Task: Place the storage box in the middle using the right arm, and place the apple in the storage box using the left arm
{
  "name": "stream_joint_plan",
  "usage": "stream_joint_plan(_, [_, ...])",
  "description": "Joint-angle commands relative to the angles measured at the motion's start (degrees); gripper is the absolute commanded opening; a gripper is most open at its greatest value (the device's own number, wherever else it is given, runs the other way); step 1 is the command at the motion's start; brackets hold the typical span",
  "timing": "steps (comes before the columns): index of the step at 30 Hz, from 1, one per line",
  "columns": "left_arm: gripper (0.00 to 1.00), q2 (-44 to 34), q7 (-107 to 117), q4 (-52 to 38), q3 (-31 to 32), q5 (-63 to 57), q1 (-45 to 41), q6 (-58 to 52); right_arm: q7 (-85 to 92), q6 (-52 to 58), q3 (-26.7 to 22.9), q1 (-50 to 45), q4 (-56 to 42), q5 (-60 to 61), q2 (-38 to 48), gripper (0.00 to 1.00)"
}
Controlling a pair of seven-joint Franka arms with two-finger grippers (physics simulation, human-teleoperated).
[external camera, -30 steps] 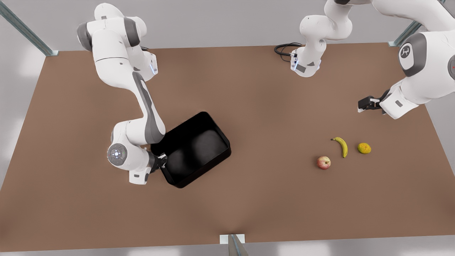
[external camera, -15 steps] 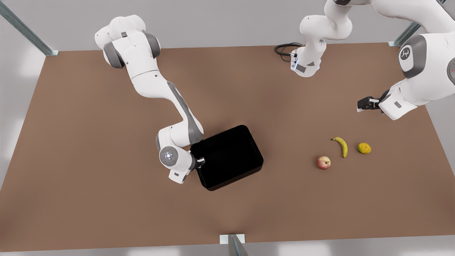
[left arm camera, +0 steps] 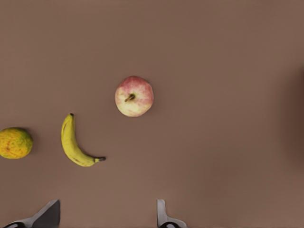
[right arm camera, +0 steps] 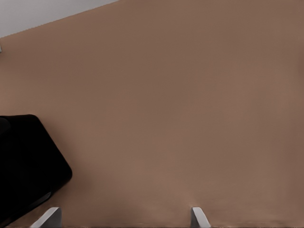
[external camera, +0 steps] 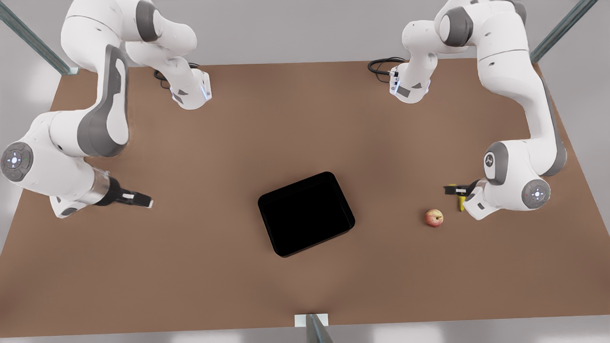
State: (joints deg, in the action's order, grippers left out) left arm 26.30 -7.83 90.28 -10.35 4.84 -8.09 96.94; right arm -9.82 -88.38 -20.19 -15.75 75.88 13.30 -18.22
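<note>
Front view: right gripper (external camera: 143, 202) has released the storage box (external camera: 306, 214) mid-tabletop and retreated, jaws wide. Left gripper (external camera: 451, 189), also spread, now hovers near the apple (external camera: 433, 217), grasp next.

A yellow banana (left arm camera: 73, 143) lies flat on the brown surface (external camera: 238, 286). It is curved, with a dark tip at each end. Just beside it sits a lumpy orange and yellow fruit (left arm camera: 15, 142). The two do not touch. A black cable (external camera: 380, 65) curls at the far edge of the surface. Grey metal bars (external camera: 33, 40) stand at the far corners.
</note>
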Motion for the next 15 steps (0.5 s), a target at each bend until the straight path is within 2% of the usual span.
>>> stream_joint_plan(1, [1.0,1.11,2.73,3.32,0.33,0.26,0.18,23.72,3.66,13.15,-0.03,0.81,0.67,-6.0,4.15,1.0])
stream_joint_plan(5, [1.0,4.72,2.2,4.99,0.68,0.43,0.18,30.24,8.49,13.76,0.32,0.81,1.37,-9.34,11.8,1.0])
stream_joint_plan(7, [1.0,5.95,2.29,7.36,1.91,0.43,0.18,32.43,10.0,13.85,0.32,0.81,1.46,-9.96,11.72,1.0])
stream_joint_plan(15, [1.0,8.06,2.2,7.45,2.18,0.52,-0.78,32.17,10.26,13.76,0.32,0.81,2.16,-9.96,11.19,1.0])
